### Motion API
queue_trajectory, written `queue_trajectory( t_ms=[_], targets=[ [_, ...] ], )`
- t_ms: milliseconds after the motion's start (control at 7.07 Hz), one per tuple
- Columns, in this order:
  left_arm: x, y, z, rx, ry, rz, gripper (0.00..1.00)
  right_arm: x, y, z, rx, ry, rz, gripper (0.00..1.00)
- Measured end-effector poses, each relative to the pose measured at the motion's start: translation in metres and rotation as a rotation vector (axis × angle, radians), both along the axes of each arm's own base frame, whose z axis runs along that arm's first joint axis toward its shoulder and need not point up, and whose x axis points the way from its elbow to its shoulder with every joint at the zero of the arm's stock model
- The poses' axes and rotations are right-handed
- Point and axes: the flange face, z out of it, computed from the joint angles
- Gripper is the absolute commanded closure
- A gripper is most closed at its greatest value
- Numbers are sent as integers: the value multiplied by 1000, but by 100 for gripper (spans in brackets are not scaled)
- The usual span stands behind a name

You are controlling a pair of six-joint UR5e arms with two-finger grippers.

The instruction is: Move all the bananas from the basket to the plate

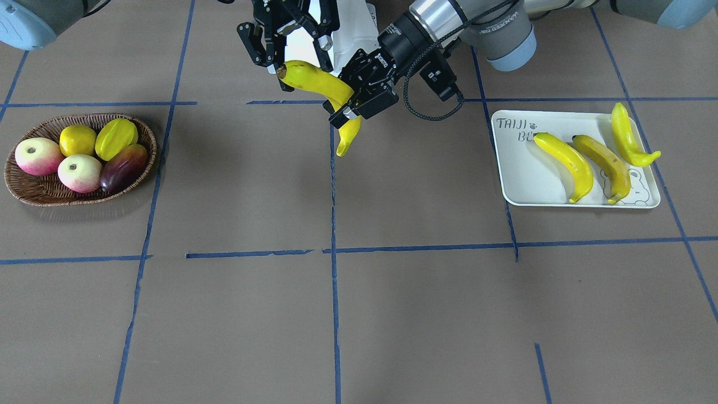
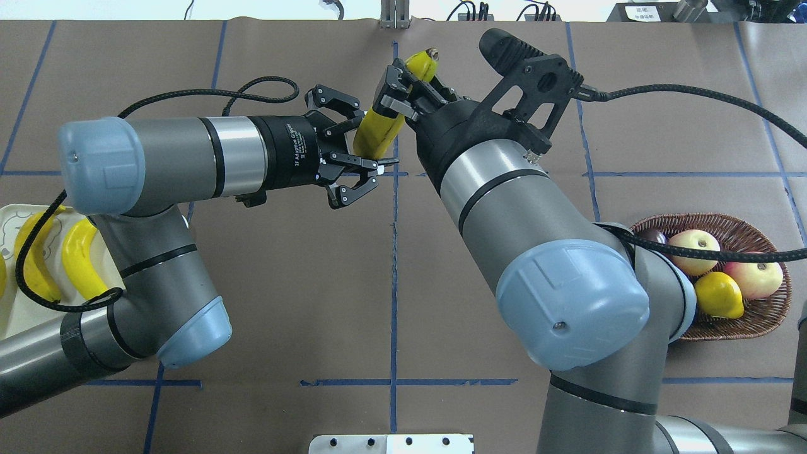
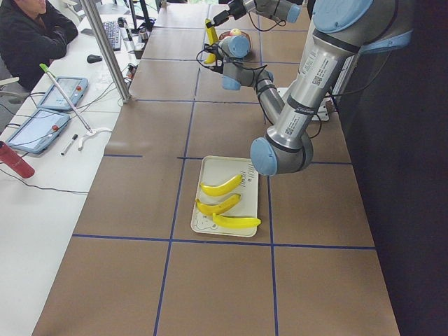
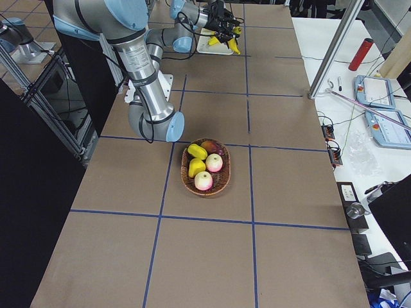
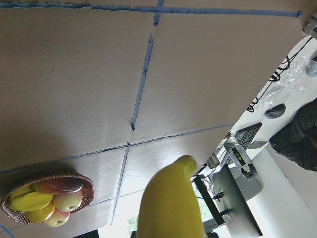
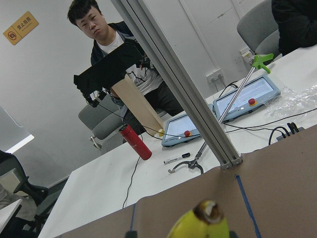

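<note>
Fruit basket and plate of bananas on the table (image 1: 336,314), banana (image 1: 320,84) aloft between both grippers' fingers (image 2: 353,161)

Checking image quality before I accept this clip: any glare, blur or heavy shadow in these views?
Front-facing view: sharp, with soft shadows beside the basket and glossy highlights on the plate's bananas. Left wrist view: the held banana is close and soft, with washed-out brightness beneath it. Right wrist view: the banana tip is blurred at the bottom edge.

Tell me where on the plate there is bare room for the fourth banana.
The plate is bare along its basket-side edge, beside the nearest banana and below the printed text. The other half is crowded by three bananas.
</note>
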Motion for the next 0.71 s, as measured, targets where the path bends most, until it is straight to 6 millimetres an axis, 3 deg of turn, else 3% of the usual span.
queue_trajectory(
  t_ms=[424,707],
  targets=[
    [-3,-4,2,-12,2,-7,100,13,6,-1,10,-12,-19,0],
    [-17,-28,13,-1,-38,-26,100,32,16,6,29,0,-82,0]
  ],
)
